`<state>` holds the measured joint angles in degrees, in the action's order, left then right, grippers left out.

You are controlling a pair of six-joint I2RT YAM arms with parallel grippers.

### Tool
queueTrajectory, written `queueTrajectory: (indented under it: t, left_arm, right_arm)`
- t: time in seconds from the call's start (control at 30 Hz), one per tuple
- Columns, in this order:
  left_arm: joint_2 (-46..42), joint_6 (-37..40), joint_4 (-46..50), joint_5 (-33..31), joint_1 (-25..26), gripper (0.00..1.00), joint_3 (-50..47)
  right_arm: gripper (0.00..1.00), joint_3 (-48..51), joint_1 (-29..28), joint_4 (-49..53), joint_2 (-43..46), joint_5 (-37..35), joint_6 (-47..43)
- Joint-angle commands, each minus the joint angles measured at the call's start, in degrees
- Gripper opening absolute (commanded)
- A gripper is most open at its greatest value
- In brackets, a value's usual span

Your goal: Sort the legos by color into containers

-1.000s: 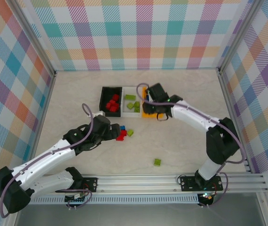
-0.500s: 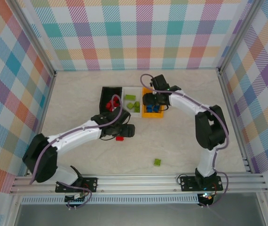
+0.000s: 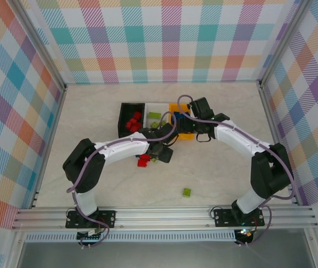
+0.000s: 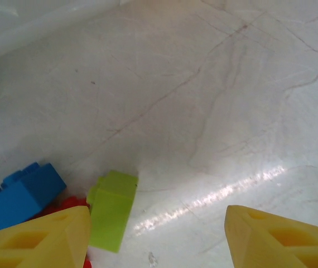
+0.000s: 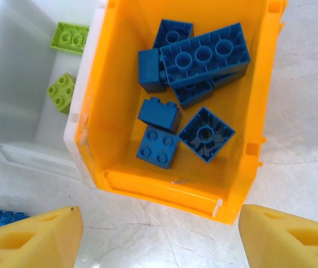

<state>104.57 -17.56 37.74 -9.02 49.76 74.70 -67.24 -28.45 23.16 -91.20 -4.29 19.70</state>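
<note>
Orange-yellow bin (image 5: pixel 164 187) sits upper centre in the right wrist view, holding blue bricks (image 5: pixel 203 56); the white bin (image 5: pixel 14 84) at its left holds lime bricks (image 5: pixel 61 92). The right gripper (image 5: pixel 159 240) hangs at the bottom edge, fingers apart, empty. The left gripper (image 4: pixel 156 243) is likewise spread and empty, a lime brick (image 4: pixel 111 215) just beside its lower-left finger, a blue brick (image 4: pixel 17 195) further left. From above, the black bin (image 3: pixel 121 117) holds red bricks (image 3: pixel 132 123).

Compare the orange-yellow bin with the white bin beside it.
The orange-yellow bin holds blue bricks; the white bin holds lime green bricks. More bricks show in the orange-yellow bin than in the white bin. Both are open-topped and stand side by side.
</note>
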Motion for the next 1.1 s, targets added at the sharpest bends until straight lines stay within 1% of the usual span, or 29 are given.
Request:
queueTrajectory:
  t: [0.0,0.1,0.2,0.27,0.37,0.53,0.6,0.67,0.7,0.73,0.8,0.83,0.9,0.97,1.07]
  left_arm:
    - [0.6,2.8,2.8,-3.9,0.4,0.63,1.4]
    - [0.6,2.8,2.2,-5.0,0.2,0.61,0.9]
    - [2.5,2.4,2.9,-4.1,0.0,0.53,1.2]
    - [3.5,2.1,2.2,-3.2,0.0,0.52,0.5]
    - [4.8,1.6,2.1,-2.7,0.0,0.47,0.0]
    - [4.6,0.4,1.5,-3.0,0.2,0.46,-1.6]
    - [4.6,0.1,1.2,-3.1,0.3,0.42,-1.9]
    - [4.5,-0.2,1.1,-3.1,0.4,0.40,-2.1]
    - [4.4,-0.2,1.3,-2.8,0.5,0.42,-1.9]
    - [4.1,-0.4,1.9,-2.7,0.7,0.47,-1.8]
    - [2.6,-0.8,2.6,-2.3,1.4,0.66,-1.3]
    - [1.6,-1.0,3.3,-2.3,2.1,0.71,-0.9]
    - [-0.5,-1.1,5.0,-2.9,4.2,0.76,0.2]
    - [-2.4,-1.5,6.6,-2.2,6.1,0.77,0.4]
    - [-4.7,-3.3,7.0,1.5,7.3,0.78,-2.7]
  right_arm:
    - [0.74,0.7,0.0,-1.2,2.2,-0.3,0.6]
    - [0.74,1.3,0.1,-1.4,3.0,-0.5,0.5]
    - [0.74,1.5,0.2,-1.4,3.3,-0.6,0.3]
    - [0.74,1.8,0.3,-1.3,3.5,-0.8,0.2]
    - [0.74,2.4,0.7,-1.5,4.1,-0.8,0.1]
    - [0.75,2.9,1.4,-1.3,4.7,-0.8,-0.2]
    - [0.75,3.2,1.5,-1.7,5.0,-0.8,-0.1]
    - [0.74,3.2,1.7,-1.7,5.0,-0.7,0.0]
    - [0.75,3.1,1.8,-1.5,5.0,-0.6,0.0]
    - [0.75,3.1,1.8,-1.5,5.1,-0.6,-0.1]
    - [0.75,3.3,1.8,-1.5,5.3,-0.6,-0.2]
    - [0.75,3.3,1.8,-1.5,5.4,-0.5,-0.2]
    - [0.75,3.6,1.8,-1.5,5.4,-0.5,-0.3]
    - [0.75,3.9,1.9,-1.7,5.4,-0.5,-0.3]
    - [0.75,4.5,2.0,-2.2,5.5,-0.3,-0.1]
